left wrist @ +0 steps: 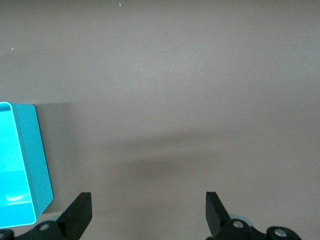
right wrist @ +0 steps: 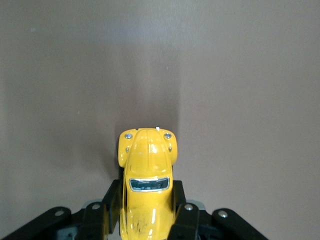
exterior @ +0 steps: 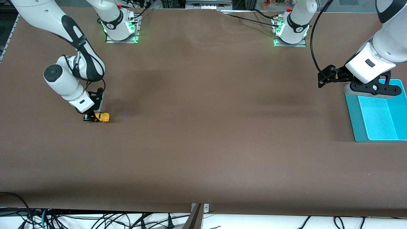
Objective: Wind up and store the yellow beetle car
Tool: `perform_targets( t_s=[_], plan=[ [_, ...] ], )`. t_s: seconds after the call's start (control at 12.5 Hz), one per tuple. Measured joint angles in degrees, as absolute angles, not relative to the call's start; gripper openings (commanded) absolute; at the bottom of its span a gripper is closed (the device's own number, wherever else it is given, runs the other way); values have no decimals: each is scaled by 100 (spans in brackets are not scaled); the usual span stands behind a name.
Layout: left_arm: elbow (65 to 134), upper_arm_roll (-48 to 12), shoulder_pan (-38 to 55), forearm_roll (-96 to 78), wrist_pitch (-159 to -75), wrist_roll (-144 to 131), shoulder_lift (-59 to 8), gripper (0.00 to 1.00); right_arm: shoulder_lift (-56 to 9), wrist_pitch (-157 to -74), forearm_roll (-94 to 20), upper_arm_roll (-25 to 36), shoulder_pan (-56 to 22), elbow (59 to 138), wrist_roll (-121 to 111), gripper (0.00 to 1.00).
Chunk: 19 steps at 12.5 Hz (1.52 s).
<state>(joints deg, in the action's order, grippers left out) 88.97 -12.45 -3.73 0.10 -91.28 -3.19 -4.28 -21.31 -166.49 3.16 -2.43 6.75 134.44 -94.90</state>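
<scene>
At the right arm's end of the table, the right gripper (exterior: 90, 118) is clamping its fingers on the yellow beetle car (exterior: 102, 117), wheels seemingly down on the brown table (exterior: 203, 127), probably ready for dragging to wind it. The left gripper (left wrist: 148, 212) is waiting, fingers apart, beside the turquoise bin (exterior: 353, 117) meant for storage.

Even overhead light, soft shadows on the table (exterior: 203, 127), sharp focus.

yellow beetle car (right wrist: 147, 187), turquoise bin (exterior: 378, 119), plain brown table (exterior: 203, 127).
</scene>
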Motion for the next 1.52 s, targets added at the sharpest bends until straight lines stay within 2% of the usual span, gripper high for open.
perform_targets(
  t_s=[0.72, 0.88, 0.96, 1.04, 1.52],
  plan=[
    [8897, -1241, -377, 10, -9128, -319, -428, 100, -2138, -16675, 316, -246, 1353, 13444, -10136, 46],
    [8897, -1241, -377, 10, -9128, -319, -428, 100, -2139, -16677, 316, -246, 1410, 13444, -10169, 54],
    [8897, -1241, -377, 10, -9128, -319, -428, 100, -2157, -16669, 316, -246, 1416, 13454, -10178, 73],
    [8897, -1241, -377, 10, -9128, -319, -428, 100, -2196, -16669, 316, -246, 1421, 13470, -10182, 100],
    [8897, -1241, -377, 10, -9128, -319, -428, 100, -2200, -16691, 315, -425, 1425, 13455, -10184, 100]
  ],
)
